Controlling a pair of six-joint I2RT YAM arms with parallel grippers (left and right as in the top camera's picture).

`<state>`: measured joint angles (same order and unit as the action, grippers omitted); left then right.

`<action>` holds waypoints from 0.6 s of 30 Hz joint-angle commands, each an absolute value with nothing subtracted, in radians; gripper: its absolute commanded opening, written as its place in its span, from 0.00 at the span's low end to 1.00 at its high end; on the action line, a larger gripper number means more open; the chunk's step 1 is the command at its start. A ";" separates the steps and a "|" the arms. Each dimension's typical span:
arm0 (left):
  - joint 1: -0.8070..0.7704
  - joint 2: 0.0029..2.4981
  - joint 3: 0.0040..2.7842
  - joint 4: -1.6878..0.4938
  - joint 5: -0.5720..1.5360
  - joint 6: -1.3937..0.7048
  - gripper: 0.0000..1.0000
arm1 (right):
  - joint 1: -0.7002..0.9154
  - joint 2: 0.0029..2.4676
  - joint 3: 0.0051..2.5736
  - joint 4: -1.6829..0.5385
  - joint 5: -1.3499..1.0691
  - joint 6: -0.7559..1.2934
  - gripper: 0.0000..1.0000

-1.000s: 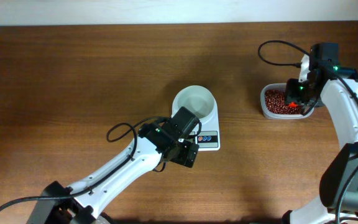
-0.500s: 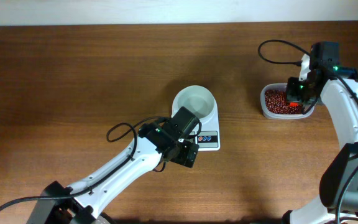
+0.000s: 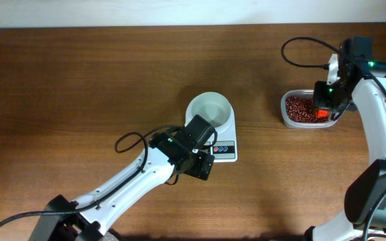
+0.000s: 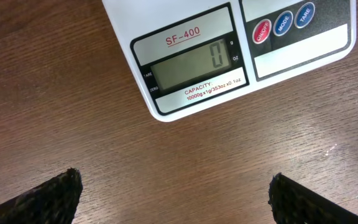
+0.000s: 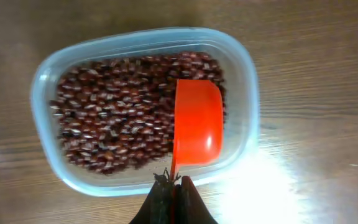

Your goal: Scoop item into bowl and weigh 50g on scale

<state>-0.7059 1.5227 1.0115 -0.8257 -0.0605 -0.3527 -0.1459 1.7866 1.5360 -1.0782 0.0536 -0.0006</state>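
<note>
Orange scoop point(image 5: 197, 121), pinched by its handle in the shut jaws of our right gripper point(image 5: 174, 184), sits over the beans point(image 5: 110, 118) in the clear tub point(image 5: 41, 93) at right for digging, while our wide-open left gripper point(image 4: 178, 198) hovers by the zeroed scale point(image 4: 185, 28) bearing the white bowl point(image 3: 210, 107).

The right gripper point(image 5: 174, 182), its jaws apart a second ago, now pinches the thin handle of the orange plastic scoop point(image 5: 197, 124). Seen from overhead, its wrist sits slightly farther toward one o'clock.
</note>
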 commanded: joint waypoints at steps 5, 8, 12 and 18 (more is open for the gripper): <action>-0.709 1.513 1.008 -0.826 -0.068 -0.351 0.99 | -0.139 1.918 1.558 -1.050 0.135 -0.045 0.04; -0.709 1.513 1.008 -0.826 -0.068 -0.351 0.99 | -0.149 1.976 1.558 -1.029 0.050 -0.045 0.04; -0.709 1.513 1.008 -0.826 -0.068 -0.351 0.99 | -0.222 1.991 1.558 -1.009 -0.218 -0.057 0.04; -0.709 1.513 1.008 -0.826 -0.068 -0.351 0.99 | -0.393 1.992 1.541 -1.010 -0.565 -0.103 0.04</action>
